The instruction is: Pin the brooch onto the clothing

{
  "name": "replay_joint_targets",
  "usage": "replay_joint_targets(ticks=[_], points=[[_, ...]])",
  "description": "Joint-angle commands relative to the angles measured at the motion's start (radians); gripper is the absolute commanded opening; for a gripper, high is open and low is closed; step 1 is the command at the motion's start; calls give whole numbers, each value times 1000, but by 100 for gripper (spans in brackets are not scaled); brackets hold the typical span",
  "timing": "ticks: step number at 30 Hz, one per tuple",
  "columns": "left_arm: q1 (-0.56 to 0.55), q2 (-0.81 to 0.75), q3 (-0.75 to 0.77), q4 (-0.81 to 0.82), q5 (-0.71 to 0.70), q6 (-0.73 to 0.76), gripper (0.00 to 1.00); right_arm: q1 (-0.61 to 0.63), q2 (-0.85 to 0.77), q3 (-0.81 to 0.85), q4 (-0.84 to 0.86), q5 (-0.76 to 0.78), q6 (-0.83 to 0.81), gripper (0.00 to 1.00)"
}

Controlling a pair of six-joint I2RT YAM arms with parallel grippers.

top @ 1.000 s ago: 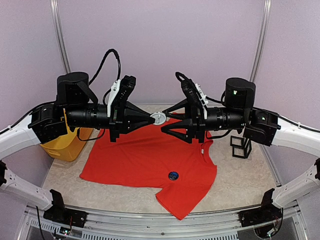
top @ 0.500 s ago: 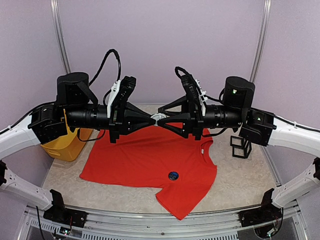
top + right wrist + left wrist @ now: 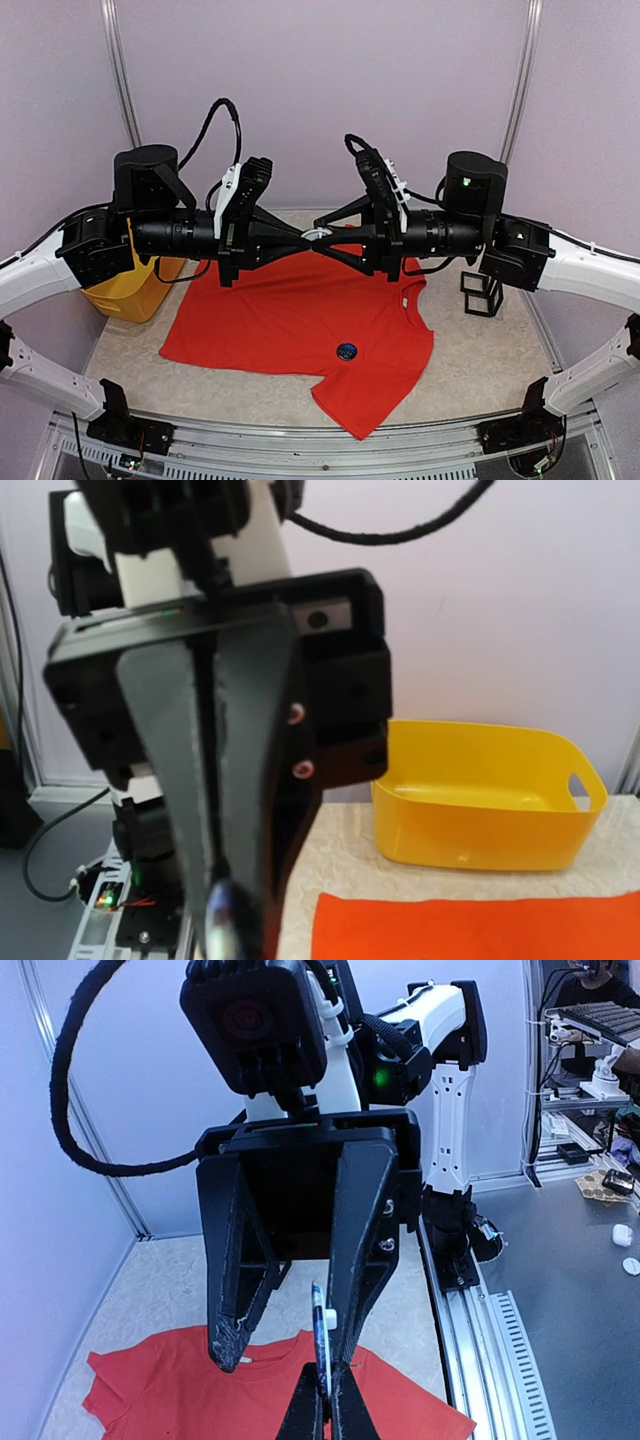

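**Overhead view:** the left claw and the right claw are meeting tip to tip in the air above the red T-shirt. The red T-shirt is lying spread flat on the table, with a small dark-blue round thing sitting on its cloth. The brooch, a pale disc, is showing only as a sliver between the two tips. **Left wrist view:** this one is showing the grips that the overhead view is hiding. The left claw is clenching the brooch edge-on, while the right claw's fingers are standing apart around it, one just beside the disc and the other well clear. **Right wrist view:** the near parts are blurring, but the yellow bin is showing beyond the shirt's edge.
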Motion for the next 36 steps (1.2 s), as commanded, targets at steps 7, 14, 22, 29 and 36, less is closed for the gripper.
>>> replay_joint_targets(ticks=[7,14,22,29,36], points=[[-25,-16,-22,35,25,-17,0,-10,24,73,-119,-111,-118,56],[37,-30,-57,93,5,-80,0,-9,-50,36,-184,-236,-179,63],[37,-33,-58,93,28,-80,0,-11,-87,-37,-4,4,-75,30],[34,-34,-60,93,32,-79,0,-12,-55,-19,2,9,-45,19],[28,-29,-61,93,46,-76,0,-13,-29,-9,-6,-6,-30,15]])
